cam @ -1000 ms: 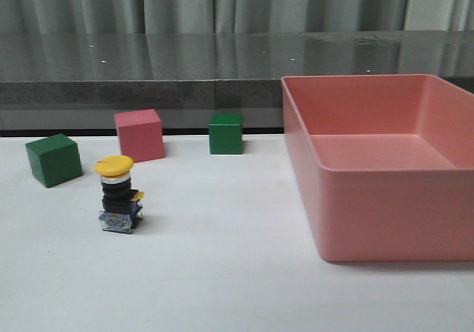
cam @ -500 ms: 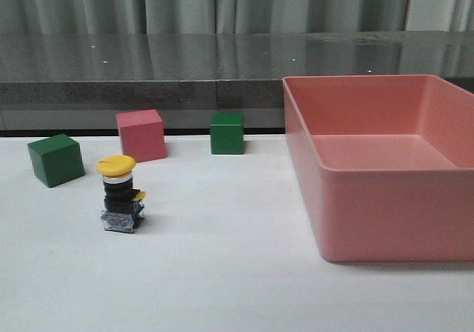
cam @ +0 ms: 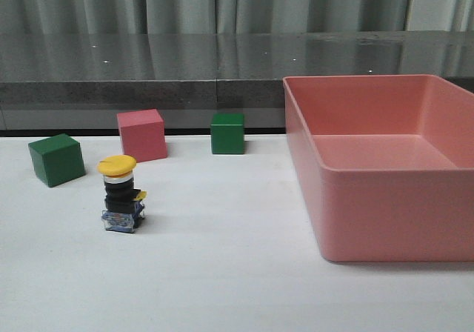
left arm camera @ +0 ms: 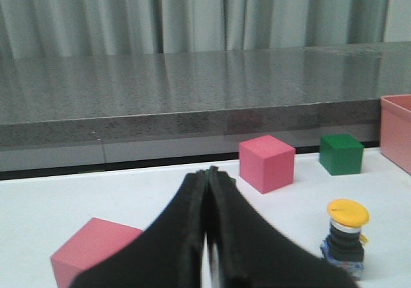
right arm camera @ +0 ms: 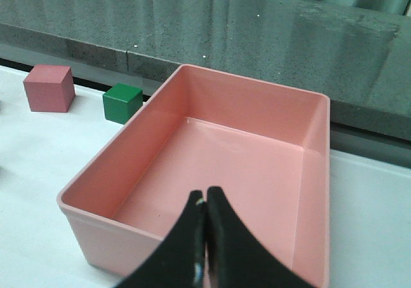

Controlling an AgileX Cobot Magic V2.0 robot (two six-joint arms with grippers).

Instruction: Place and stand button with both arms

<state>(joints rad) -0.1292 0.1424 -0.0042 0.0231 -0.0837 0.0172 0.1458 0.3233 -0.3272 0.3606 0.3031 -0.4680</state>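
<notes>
Button upright, both claws clear of it.

Over the last second only the left claw has moved apart from a slight shift of view: the button (cam: 121, 196) stays standing on the white counter (cam: 222, 273), so the task looks done. Yellow cap up, blue-and-clear base down, it sits just in front of the pink cube (cam: 141, 134). The left claw (left arm camera: 207, 236) and right claw (right arm camera: 205, 236) are both pressed closed, holding nothing.
</notes>
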